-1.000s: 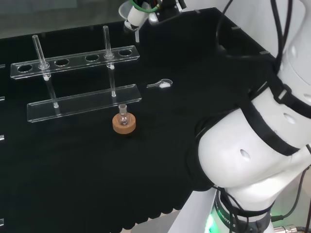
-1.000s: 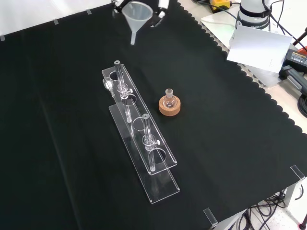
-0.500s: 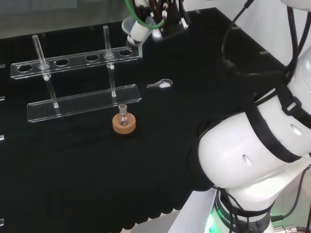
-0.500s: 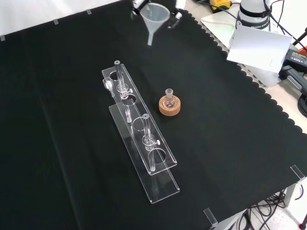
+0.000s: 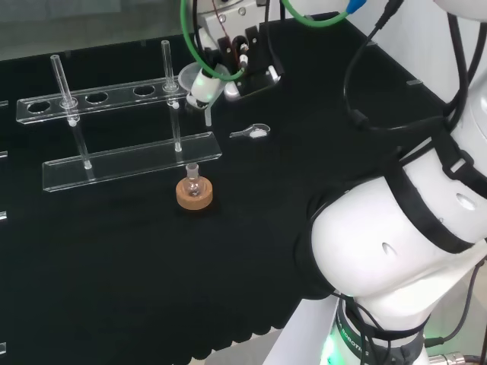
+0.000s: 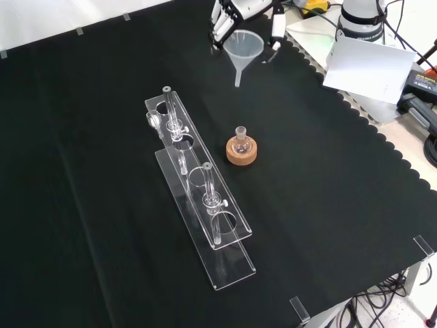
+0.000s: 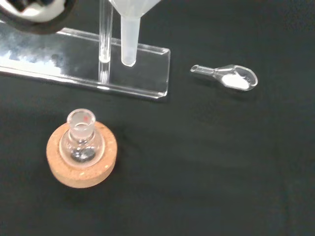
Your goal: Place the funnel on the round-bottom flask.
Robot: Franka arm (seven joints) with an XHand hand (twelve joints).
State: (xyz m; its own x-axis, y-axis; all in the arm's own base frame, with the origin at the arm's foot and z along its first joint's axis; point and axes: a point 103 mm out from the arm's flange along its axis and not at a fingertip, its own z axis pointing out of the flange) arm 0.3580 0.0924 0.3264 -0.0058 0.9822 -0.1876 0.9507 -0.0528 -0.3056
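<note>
A small clear round-bottom flask [image 5: 192, 180] stands upright on a cork ring [image 5: 195, 198] in mid-cloth, its neck open. The hand [image 5: 242, 55] hangs in the air beyond it, shut on a clear plastic funnel [image 5: 199, 82] with the stem pointing down. In the front view the funnel [image 6: 244, 49] hangs above and slightly right of the flask [image 6: 240, 141], apart from it, and the hand [image 6: 235, 10] grips its rim on both sides. In the wrist view the funnel stem [image 7: 129, 34] ends short of the flask [image 7: 81, 133] on its ring [image 7: 98, 169].
A clear acrylic tube rack [image 5: 122, 99] with upright tubes stands left of the funnel in the head view, close to it. A small clear scoop [image 5: 253, 133] with white powder lies on the cloth right of the flask. The arm's white links [image 5: 396, 228] fill the right.
The hand has carried the funnel from the cloth's far edge toward the flask and lower; in the front view it went right and down. Flask, rack and scoop stayed put.
</note>
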